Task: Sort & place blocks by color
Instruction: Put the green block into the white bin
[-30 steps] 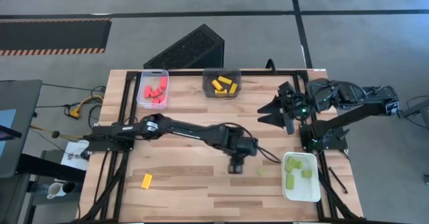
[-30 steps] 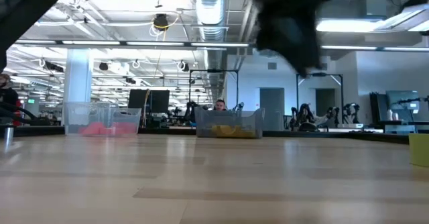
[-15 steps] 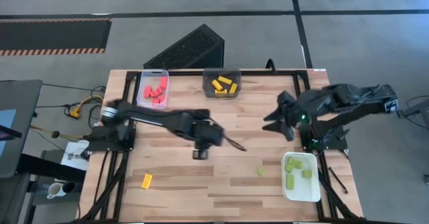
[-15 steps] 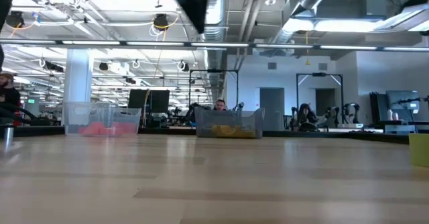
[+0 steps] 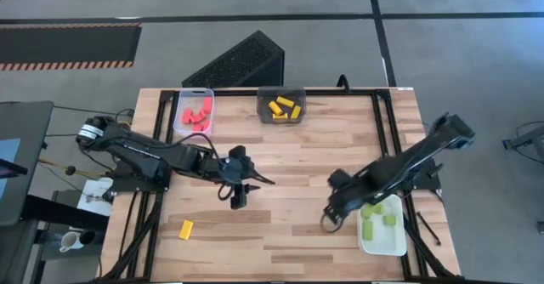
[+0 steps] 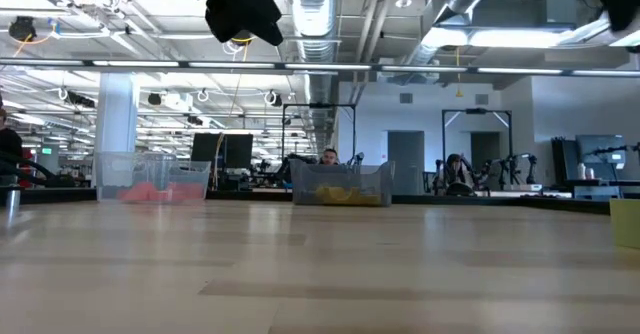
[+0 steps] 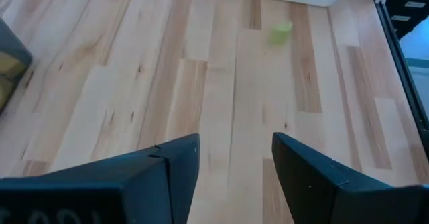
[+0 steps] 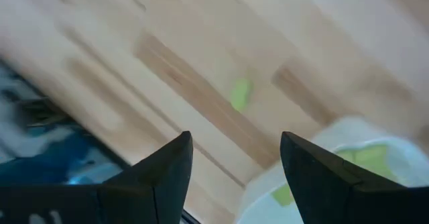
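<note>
A lone green block (image 7: 281, 31) lay on the bench (image 5: 289, 156) just beside the white tray (image 5: 399, 243). The right hand (image 5: 330, 218) hung over it, open and empty. The left hand (image 5: 240, 190) hovered mid-bench, open and empty. A yellow block (image 5: 186, 228) lay near the front-left corner.

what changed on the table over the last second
The left hand pulled back from the table's middle toward its left side, empty and open. The right hand swung down and toward the front to hover open over the loose green block beside the white tray. The loose yellow block and the sorted blocks stayed put.
</note>
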